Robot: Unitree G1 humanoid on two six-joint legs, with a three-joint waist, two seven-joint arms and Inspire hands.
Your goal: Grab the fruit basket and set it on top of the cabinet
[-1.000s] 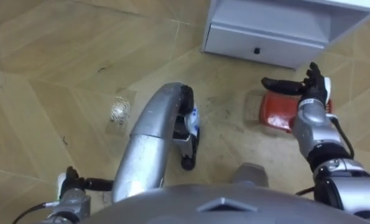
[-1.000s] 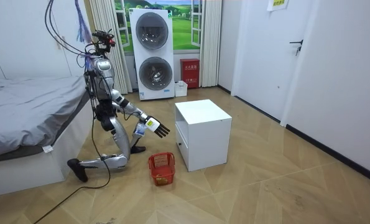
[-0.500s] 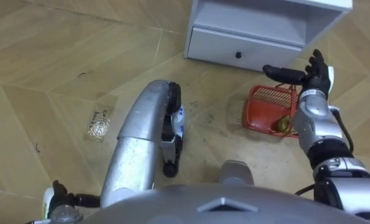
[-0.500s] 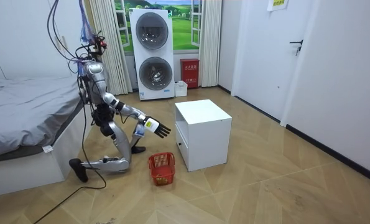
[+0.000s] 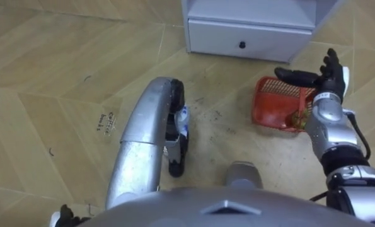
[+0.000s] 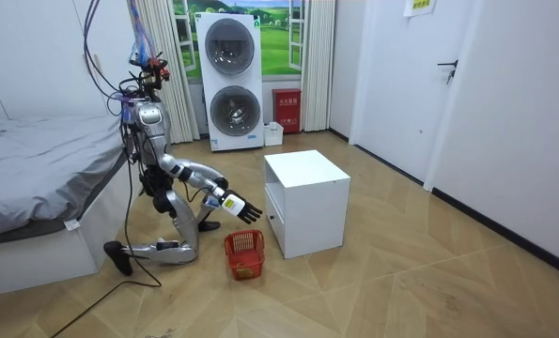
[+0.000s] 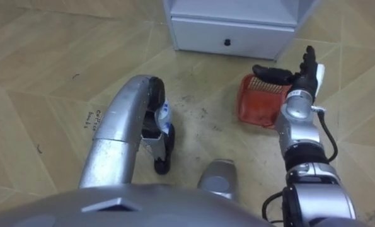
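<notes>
While kneeling by white cabinet [image 6: 302,188] | right hand [image 5: 324,77] fingers spread wide, empty | red mesh fruit basket [image 5: 272,108] beneath fingertips, untouched

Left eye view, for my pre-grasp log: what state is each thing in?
Red plastic mesh basket: upright on floor, fruit inside, unheld.
White cabinet drawer: shut.
Right hand: open, above the basket, holding nothing.
Left hand: at the lower left edge, state unclear.

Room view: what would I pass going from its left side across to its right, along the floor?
Bed → fruit basket → white cabinet → door.
</notes>
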